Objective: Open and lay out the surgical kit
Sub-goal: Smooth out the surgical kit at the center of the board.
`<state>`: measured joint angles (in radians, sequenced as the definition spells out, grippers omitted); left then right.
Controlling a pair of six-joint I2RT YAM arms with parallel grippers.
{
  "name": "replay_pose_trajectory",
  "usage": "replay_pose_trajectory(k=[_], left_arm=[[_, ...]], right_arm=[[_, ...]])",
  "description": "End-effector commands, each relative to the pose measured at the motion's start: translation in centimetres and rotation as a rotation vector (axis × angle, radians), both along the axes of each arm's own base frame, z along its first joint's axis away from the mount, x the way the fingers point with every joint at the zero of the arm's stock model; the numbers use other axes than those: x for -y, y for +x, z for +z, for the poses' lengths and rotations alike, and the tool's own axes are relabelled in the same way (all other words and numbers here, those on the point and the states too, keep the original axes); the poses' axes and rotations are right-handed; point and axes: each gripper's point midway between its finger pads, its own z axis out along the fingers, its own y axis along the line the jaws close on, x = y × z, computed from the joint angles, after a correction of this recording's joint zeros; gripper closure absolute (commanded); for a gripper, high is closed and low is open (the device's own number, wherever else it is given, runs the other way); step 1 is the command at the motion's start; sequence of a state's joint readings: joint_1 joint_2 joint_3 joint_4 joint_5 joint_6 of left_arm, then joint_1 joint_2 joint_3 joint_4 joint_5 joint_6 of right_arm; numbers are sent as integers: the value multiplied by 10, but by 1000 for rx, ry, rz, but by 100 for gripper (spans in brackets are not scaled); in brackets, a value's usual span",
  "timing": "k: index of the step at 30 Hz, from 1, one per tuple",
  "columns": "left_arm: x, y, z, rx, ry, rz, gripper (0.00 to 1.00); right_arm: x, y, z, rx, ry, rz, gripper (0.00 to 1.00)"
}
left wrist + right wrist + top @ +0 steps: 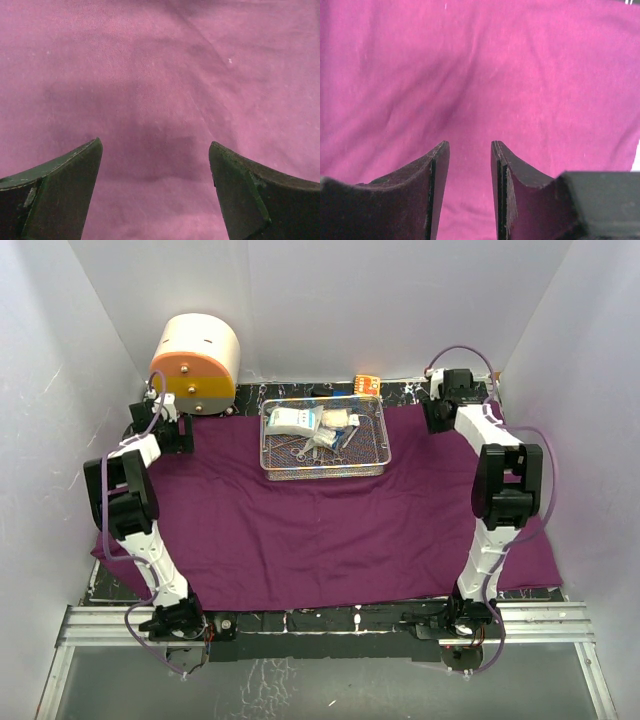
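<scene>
Left claw (155,144), purple wrap (320,530), tray (325,471) — gauze (292,421), instruments (305,447)

White walls (400,300), seemingly dark marbled tabletop (250,393)

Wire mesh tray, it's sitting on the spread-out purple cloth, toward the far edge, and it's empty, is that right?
Not quite: it is not empty. The wire mesh tray does sit on the spread purple cloth toward the far edge, but it holds white packets and small steel instruments. The top external view shows this.
</scene>
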<state>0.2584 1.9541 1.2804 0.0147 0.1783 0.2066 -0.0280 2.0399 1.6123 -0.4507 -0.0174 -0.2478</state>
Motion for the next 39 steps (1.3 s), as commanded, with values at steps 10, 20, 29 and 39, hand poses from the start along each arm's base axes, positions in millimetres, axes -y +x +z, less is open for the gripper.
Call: replay_pose_trajectory(k=[10, 20, 29, 39], left_arm=[[-6, 23, -28, -27, 20, -24, 45], [-6, 6, -53, -102, 18, -16, 77], [-2, 2, -61, -133, -16, 0, 100], [-22, 13, -66, -182, 54, 45, 100]], right_arm=[[9, -46, 14, 15, -58, 9, 63], [7, -54, 6, -5, -44, 13, 64], [6, -65, 7, -5, -43, 14, 65], [6, -73, 8, -7, -39, 8, 66]])
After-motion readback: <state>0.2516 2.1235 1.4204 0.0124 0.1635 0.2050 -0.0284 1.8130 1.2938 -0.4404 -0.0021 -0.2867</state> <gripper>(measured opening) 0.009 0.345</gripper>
